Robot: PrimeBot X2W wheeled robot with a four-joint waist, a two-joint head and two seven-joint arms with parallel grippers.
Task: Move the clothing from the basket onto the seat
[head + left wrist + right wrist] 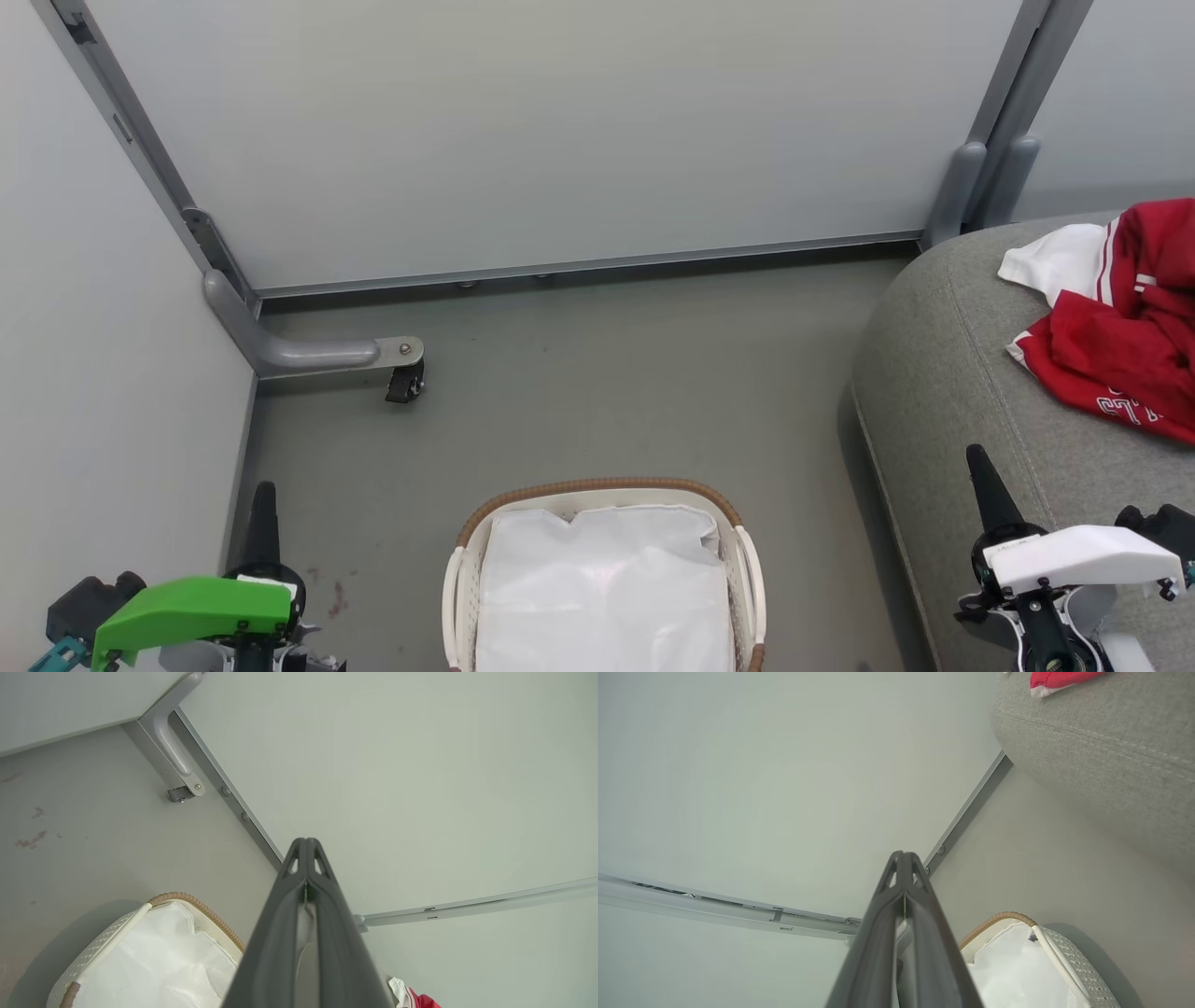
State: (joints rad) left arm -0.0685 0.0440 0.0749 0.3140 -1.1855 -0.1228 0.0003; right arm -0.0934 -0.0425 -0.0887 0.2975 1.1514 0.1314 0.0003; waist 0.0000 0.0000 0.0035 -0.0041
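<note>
clothing (1116, 322) on seat (943, 373) | fwd of R gripper (980, 471), apart | jaws prob. shut

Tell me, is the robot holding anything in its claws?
No, nothing. The left claw and right claw are both shut and empty. The red clothing lies on the seat.

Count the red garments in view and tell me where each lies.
1: the clothing lies bunched on the seat. The heap could hide a second piece, and it runs past the picture's edge. The basket shows none.
</note>
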